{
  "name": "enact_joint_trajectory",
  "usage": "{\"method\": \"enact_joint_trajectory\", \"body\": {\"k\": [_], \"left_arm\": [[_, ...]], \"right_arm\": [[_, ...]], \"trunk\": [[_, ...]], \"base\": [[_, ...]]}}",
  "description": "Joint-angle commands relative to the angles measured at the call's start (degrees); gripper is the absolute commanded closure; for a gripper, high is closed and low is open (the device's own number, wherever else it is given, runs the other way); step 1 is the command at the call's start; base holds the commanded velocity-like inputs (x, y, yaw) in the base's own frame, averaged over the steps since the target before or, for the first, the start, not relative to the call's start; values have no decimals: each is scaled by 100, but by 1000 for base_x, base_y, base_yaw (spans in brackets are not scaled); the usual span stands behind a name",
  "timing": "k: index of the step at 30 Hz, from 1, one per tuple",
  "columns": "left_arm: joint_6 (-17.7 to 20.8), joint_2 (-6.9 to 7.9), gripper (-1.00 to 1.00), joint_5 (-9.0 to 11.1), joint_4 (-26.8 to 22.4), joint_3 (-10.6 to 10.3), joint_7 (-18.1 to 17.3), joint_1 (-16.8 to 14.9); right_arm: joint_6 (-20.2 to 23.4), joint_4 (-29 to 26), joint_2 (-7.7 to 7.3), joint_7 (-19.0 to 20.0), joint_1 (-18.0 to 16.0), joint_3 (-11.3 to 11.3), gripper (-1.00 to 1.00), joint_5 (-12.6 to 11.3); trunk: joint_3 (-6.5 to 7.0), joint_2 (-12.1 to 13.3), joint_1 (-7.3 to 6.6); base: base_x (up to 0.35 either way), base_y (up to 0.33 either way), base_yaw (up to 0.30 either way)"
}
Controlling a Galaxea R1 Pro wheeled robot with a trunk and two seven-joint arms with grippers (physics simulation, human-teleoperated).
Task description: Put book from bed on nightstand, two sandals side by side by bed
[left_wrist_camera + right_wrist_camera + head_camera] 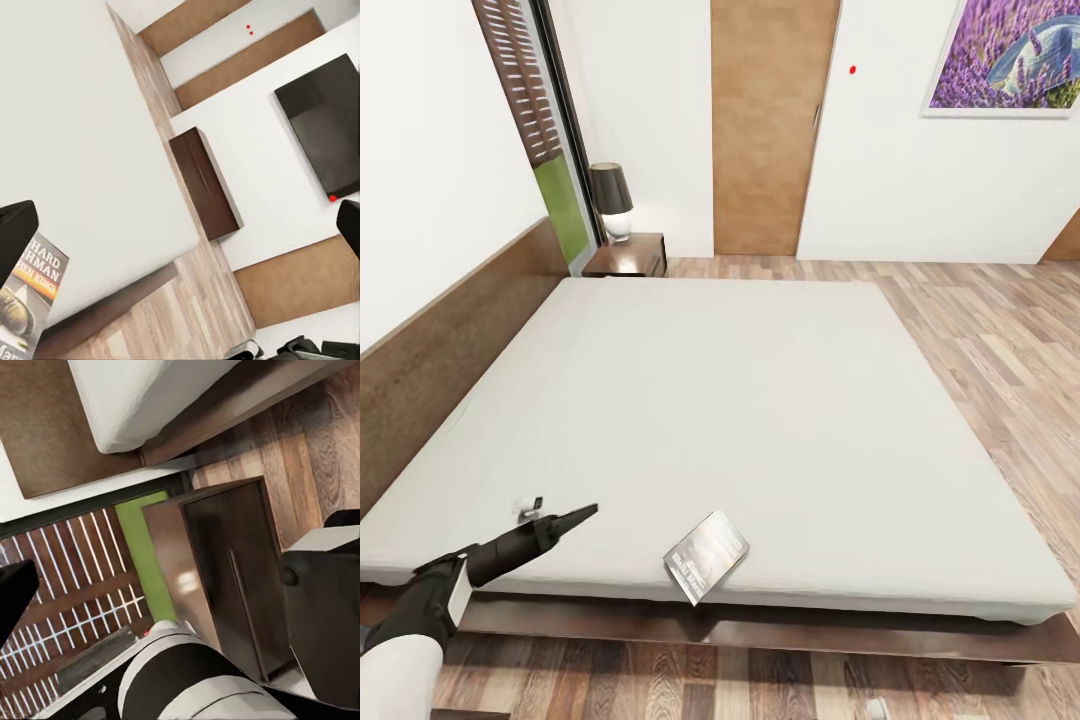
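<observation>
The book (706, 556) lies flat on the bed (740, 400), close to the mattress's near edge, its dark cover with orange band also seen in the left wrist view (30, 296). My left gripper (575, 517) reaches over the mattress to the left of the book, apart from it. Its fingers (15, 232) stand wide apart and open with nothing between them. A nightstand (628, 256) with a lamp stands at the bed's far corner. Another nightstand (225, 585) stands by the headboard under my open right gripper (172, 607). The sandals are out of view.
A brown door (768, 125) and a purple painting (1010, 55) are on the far wall. Wood-plank floor (1000, 340) runs along the bed's right side. A long dark bench (204, 184) and a black screen (322, 127) sit against a white wall. A slatted window (67, 585) is beside the near nightstand.
</observation>
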Motion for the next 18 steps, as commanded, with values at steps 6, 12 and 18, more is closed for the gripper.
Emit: {"method": "enact_joint_trajectory", "body": {"k": [6,12,18], "left_arm": [[489,-160,-100,-47,-11,7,-38,-5],[833,-368,-100,-49,-17,5,-38,-5],[1233,-417,-100,-39,-21,13,-38,-5]], "right_arm": [[59,-32,887,-554,-21,-18,-100,-9],[60,-55,1222,-1699,-56,-19,-100,-20],[60,-122,1303,-1850,-74,-4,-100,-23]], "trunk": [[-5,-4,0],[-5,-4,0],[-5,-4,0]], "base": [[0,0,0],[0,0,0],[0,0,0]]}}
